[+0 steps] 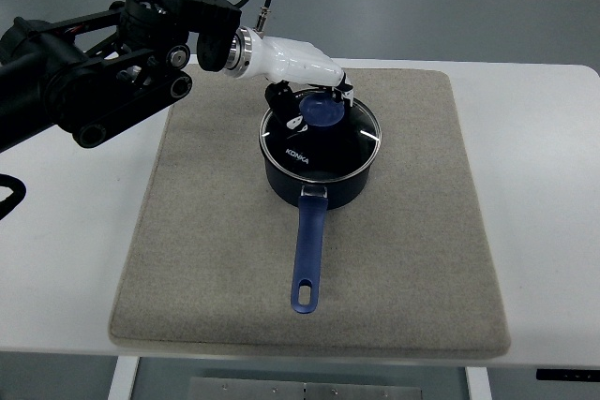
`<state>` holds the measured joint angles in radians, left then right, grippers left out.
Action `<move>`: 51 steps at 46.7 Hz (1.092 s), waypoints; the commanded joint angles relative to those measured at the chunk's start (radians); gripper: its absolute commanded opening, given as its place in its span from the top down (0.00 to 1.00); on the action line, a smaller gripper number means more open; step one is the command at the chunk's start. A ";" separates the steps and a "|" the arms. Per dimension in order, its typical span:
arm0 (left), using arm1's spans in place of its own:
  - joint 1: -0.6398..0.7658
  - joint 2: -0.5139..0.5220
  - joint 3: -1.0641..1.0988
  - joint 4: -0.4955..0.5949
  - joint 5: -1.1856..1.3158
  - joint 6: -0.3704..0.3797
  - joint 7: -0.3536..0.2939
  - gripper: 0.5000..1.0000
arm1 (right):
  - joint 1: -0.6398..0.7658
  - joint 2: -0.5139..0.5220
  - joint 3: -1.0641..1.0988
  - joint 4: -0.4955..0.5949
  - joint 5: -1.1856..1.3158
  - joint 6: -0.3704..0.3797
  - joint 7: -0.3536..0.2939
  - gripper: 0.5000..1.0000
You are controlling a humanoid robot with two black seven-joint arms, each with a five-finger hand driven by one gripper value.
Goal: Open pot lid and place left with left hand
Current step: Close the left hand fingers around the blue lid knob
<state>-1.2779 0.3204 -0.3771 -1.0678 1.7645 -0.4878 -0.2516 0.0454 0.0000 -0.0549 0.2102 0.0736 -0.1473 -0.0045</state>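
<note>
A dark blue pot stands on the mat, its long blue handle pointing toward the near edge. The glass lid lies flat on the pot, with a round blue knob near its far side. My left hand, white with black fingers, reaches in from the upper left and sits over the knob. The thumb is on the knob's left and the other fingers curl around its far side, closing on it. The right arm is out of the picture.
A beige-grey mat covers most of the white table. The left arm's black links cross the upper left corner. Bare mat lies to the left of the pot.
</note>
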 commanded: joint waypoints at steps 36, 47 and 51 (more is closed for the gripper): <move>0.002 0.002 0.000 0.000 0.013 0.002 0.000 1.00 | -0.001 0.000 0.001 0.000 0.000 0.000 0.000 0.17; 0.002 0.003 0.000 0.000 0.046 0.002 0.000 1.00 | 0.001 0.000 0.000 0.000 0.000 0.000 0.000 0.17; 0.002 0.003 0.000 0.000 0.046 0.002 0.000 1.00 | 0.001 0.000 0.000 0.000 0.000 0.000 0.000 0.17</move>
<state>-1.2755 0.3238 -0.3775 -1.0677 1.8098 -0.4860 -0.2517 0.0452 0.0000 -0.0549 0.2101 0.0736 -0.1473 -0.0046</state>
